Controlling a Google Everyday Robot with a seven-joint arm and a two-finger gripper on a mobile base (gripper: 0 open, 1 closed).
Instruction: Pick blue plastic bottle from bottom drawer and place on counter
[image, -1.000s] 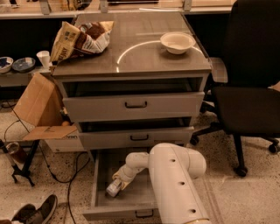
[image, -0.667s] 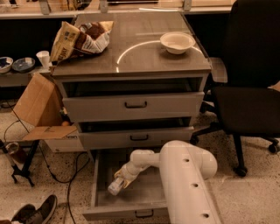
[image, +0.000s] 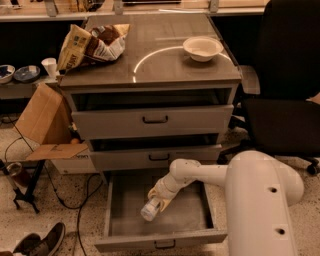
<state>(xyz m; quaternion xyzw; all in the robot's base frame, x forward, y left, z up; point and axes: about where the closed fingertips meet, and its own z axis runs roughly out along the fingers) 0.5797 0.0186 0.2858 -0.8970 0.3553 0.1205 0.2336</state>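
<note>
The bottom drawer (image: 190, 222) is pulled open and shows its grey tray. My gripper (image: 157, 199) reaches down into it from the right on the white arm (image: 200, 175). It is shut on the blue plastic bottle (image: 149, 210), which tilts with its lower end toward the drawer's front left, well above the tray floor. The counter (image: 165, 65) with its white arc is above, at the top of the cabinet.
A tan-and-brown snack bag (image: 92, 44) lies on the counter's left and a white bowl (image: 202, 48) on its right. The two upper drawers stand slightly open. A black office chair (image: 285, 100) stands at the right. A cardboard box (image: 45, 125), cables and shoes (image: 42, 242) are at the left.
The gripper and the bottle have shifted to the right within the drawer, and the arm's elbow has swung further right.
</note>
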